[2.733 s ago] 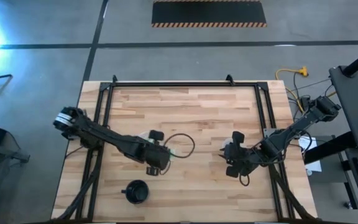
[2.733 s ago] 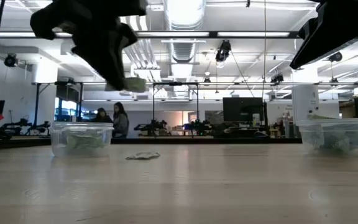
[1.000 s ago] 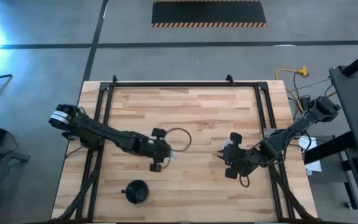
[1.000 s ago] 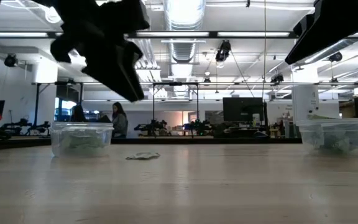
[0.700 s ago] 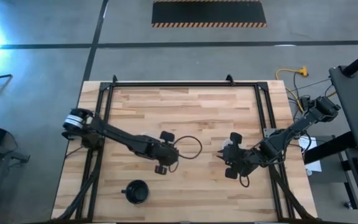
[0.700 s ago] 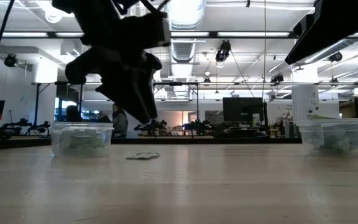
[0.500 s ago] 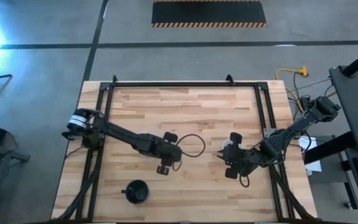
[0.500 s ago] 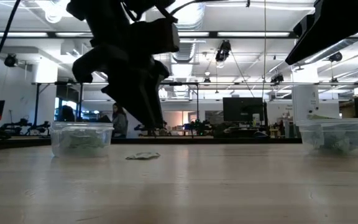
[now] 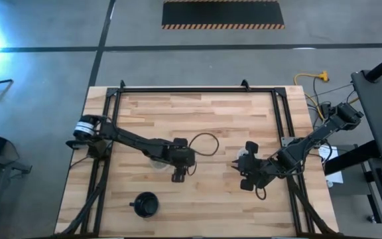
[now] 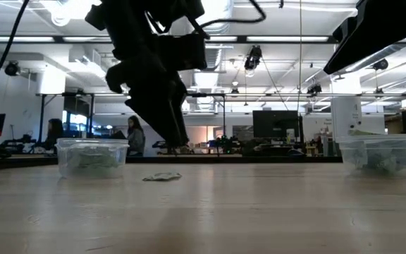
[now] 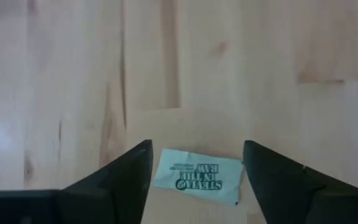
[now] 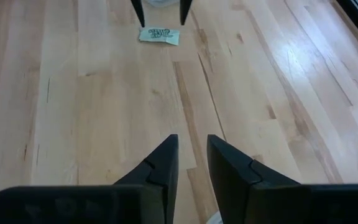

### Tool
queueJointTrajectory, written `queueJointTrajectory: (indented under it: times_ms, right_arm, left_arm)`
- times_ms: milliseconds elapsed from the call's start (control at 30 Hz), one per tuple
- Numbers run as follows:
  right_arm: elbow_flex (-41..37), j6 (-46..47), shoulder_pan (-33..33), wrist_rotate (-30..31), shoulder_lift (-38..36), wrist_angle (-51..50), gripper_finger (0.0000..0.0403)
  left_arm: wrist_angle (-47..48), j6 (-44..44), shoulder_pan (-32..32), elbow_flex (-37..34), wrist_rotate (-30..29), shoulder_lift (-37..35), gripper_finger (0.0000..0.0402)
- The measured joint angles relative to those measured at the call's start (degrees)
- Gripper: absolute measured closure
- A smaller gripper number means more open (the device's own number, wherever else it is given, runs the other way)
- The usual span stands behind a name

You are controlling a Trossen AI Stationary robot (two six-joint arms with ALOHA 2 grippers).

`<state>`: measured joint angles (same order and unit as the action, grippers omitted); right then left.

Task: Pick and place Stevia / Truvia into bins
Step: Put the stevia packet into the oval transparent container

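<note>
left gripper point(image 11: 194, 180) has swung off the left cup point(image 10: 92, 156) and spread wide over a loose packet point(image 11: 198, 177) on the table | looks like your next pick | right gripper point(image 12: 191, 165) idle, fingers nearly together, probably empty

The left arm point(image 9: 134, 141) is covering most of one clear cup point(image 9: 156, 161) from above, and the packet's point(image 11: 197, 177) small print is staying too blurry to read.

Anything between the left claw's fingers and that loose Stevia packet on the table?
Nothing. In the left wrist view the Stevia packet lies flat on bare wood between the open left claw, with both fingers standing clear of it.
</note>
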<state>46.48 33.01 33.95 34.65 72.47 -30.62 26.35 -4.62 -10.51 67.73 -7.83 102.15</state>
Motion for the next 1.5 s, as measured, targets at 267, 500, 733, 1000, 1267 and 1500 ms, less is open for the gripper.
queueJointTrajectory:
  times_ms: [267,500,733,1000,1267,1500]
  right_arm:
    - [0.0,0.0,0.0,0.0,0.0,0.0,0.0333]
    - [0.0,0.0,0.0,0.0,0.0,0.1,0.0326]
    - [0.0,0.0,0.0,0.0,0.0,0.0,0.0334]
    - [-0.1,0.0,0.0,0.0,0.0,0.0,0.0328]
    - [-0.2,0.0,0.0,0.0,0.0,0.0,0.0331]
    - [-0.2,0.0,0.0,0.0,0.0,0.0,0.0332]
  left_arm:
    - [0.2,-7.1,1.5,-0.4,1.8,0.0,0.0148]
    - [2.2,-8.8,2.6,-0.2,3.4,2.2,0.0147]
    - [3.1,-8.7,2.7,-0.2,4.7,4.3,0.0147]
    - [3.1,-8.0,2.9,-0.2,9.0,4.7,0.0147]
    - [2.3,4.4,1.0,-0.2,12.7,5.0,0.0147]
    - [2.7,9.5,-0.2,2.1,11.7,5.0,0.0147]
